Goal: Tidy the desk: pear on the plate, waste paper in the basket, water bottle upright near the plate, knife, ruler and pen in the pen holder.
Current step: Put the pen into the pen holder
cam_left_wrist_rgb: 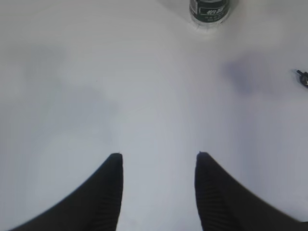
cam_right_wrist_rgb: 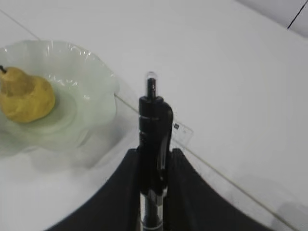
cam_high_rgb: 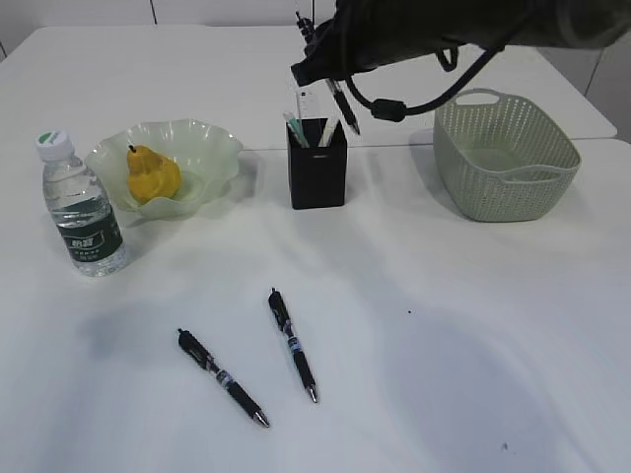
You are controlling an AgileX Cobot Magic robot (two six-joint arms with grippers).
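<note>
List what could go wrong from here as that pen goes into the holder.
1. The right gripper pinches a black pen above the pen holder, which already holds items; the pen may catch on them or the rim and fall outside.
2. The pen hangs tilted in the exterior view; if released that way it could tip out.
3. Two more pens lie on the desk, and the open left gripper hovers over bare table, so they may be left behind.

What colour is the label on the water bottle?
Dark green with white print, on the water bottle left of the plate; clearest in the exterior view.
</note>
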